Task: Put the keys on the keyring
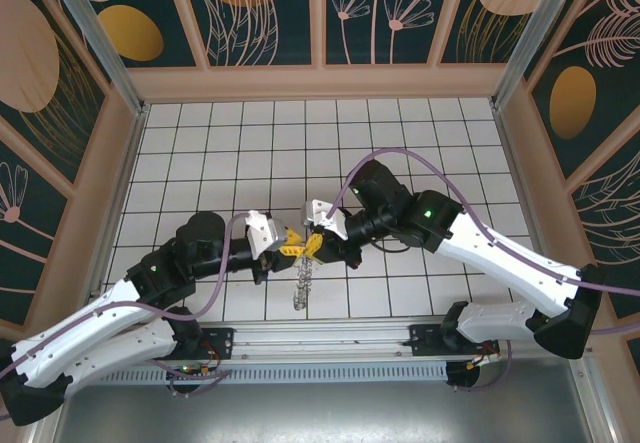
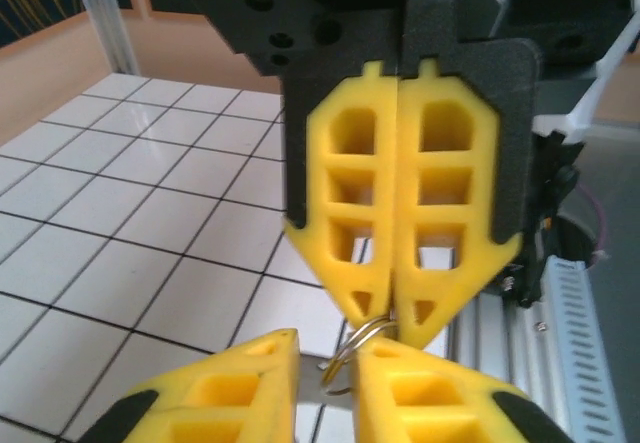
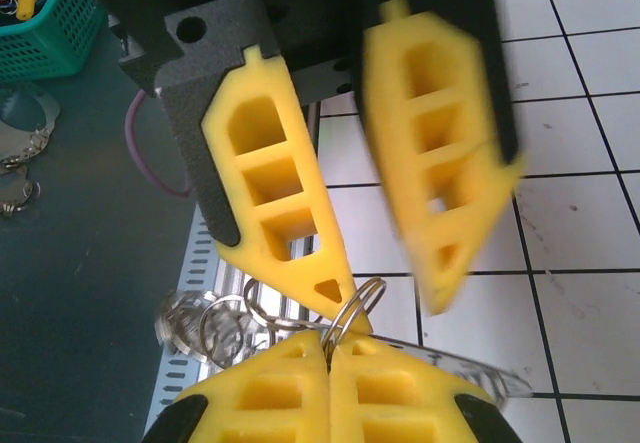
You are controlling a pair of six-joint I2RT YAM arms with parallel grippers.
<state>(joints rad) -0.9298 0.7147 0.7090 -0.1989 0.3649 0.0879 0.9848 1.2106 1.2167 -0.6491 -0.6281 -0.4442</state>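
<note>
The keyring (image 3: 362, 298) is a thin silver wire split ring. My right gripper (image 3: 328, 341) is shut on its lower edge. From it a chain of silver rings (image 3: 215, 328) hangs down, seen from above as a dangling silver chain (image 1: 303, 285) over the white tiles. Whether the keys are among them I cannot tell. My left gripper (image 2: 327, 346) meets the right gripper (image 1: 318, 244) tip to tip. Its jaws stand apart with the keyring (image 2: 354, 347) in the gap. One left fingertip (image 3: 335, 298) touches the ring, and the other is blurred and clear of it.
A flat silver metal strip (image 3: 480, 371) sticks out to the right behind my right fingers. A teal basket (image 3: 45, 33) with small items and loose rings (image 3: 20, 193) lie on the dark surface beyond the table's rail (image 1: 320, 338). Patterned walls enclose the tiled floor (image 1: 300, 143).
</note>
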